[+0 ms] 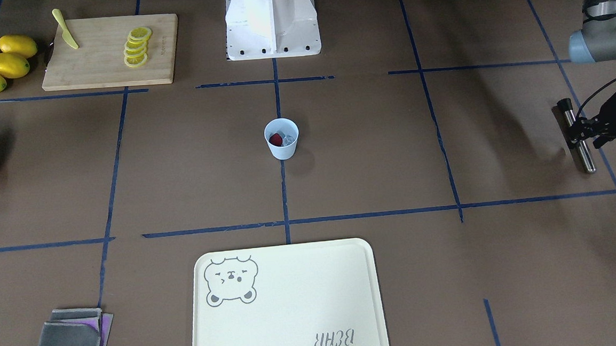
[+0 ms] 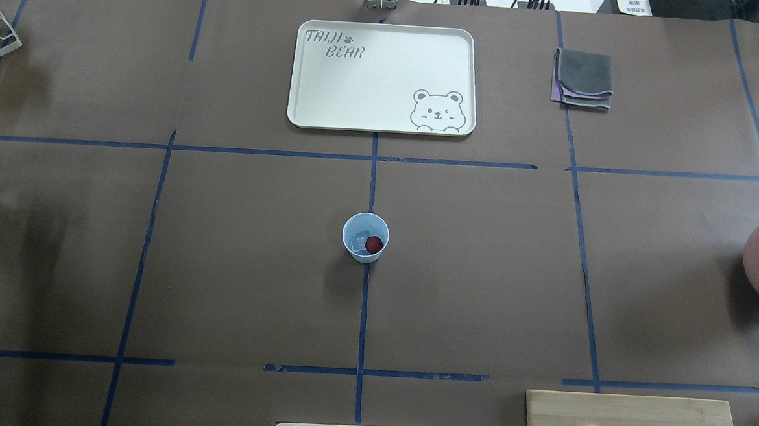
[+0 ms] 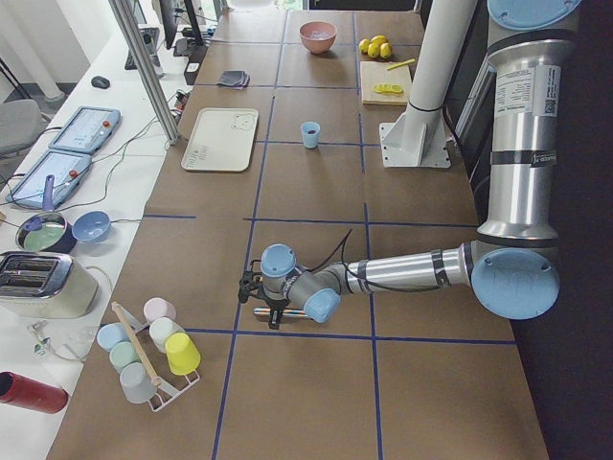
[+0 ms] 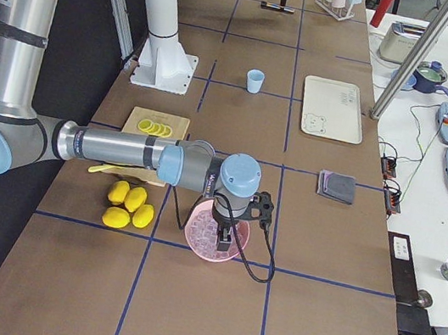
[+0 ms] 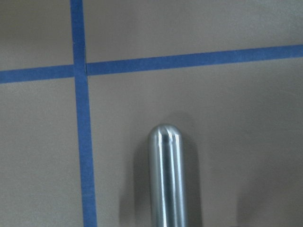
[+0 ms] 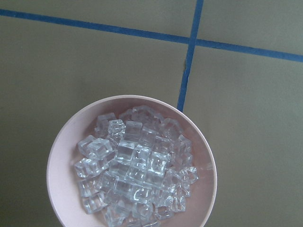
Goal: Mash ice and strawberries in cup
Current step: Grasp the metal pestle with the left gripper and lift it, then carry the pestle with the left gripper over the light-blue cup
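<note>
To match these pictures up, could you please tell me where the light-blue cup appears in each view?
Front-facing: the cup is at centre, on the blue tape line.
Overhead: centre, on the same line.
Exterior left: upper middle, right of the tray.
Exterior right: upper middle, left of the tray.
Left wrist: not in it.
Right wrist: not in it.
Shared landmark: the cream bear tray.

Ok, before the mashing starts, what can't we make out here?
Left gripper: front-facing view crops the arm; whether the jaws clamp the metal rod is unclear; its wrist view shows only the rod's tip.
Right gripper: only in the exterior right view, over the pink bowl; jaws unreadable.
Ice in the cup: too small to count, overhead.
</note>
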Controlling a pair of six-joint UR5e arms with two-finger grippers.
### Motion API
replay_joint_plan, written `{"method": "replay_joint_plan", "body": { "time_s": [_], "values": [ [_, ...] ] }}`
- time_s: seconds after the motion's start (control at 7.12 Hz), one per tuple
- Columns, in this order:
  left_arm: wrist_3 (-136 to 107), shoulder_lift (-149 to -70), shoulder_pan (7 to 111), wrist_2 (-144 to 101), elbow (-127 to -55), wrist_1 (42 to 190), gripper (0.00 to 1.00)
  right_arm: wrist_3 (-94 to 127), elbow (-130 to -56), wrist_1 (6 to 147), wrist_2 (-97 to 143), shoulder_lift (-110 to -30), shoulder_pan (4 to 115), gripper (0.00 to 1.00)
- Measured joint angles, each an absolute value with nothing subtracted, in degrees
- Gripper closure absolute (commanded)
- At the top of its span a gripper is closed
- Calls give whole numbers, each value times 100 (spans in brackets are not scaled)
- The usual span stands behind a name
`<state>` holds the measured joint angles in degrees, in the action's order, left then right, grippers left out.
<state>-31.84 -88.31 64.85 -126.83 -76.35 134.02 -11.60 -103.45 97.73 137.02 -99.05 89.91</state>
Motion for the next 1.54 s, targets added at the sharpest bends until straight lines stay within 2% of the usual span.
{"method": "replay_joint_plan", "body": {
  "time_s": [0.7,0.98,1.54],
  "values": [
    [-3123,-9074,6515,-12715,-7771,13443,100,-1158,-10384,9775,13702,-9905,8991,0],
    [-2983,-9510,6568,-12725,-7927,14169,99,-1130,-10433,9779,13702,-9905,8991,0],
    [-3127,-10855,6525,-12733,-8021,15866,100,-1083,-10484,9775,13702,-9897,8991,0]
  ]
}}
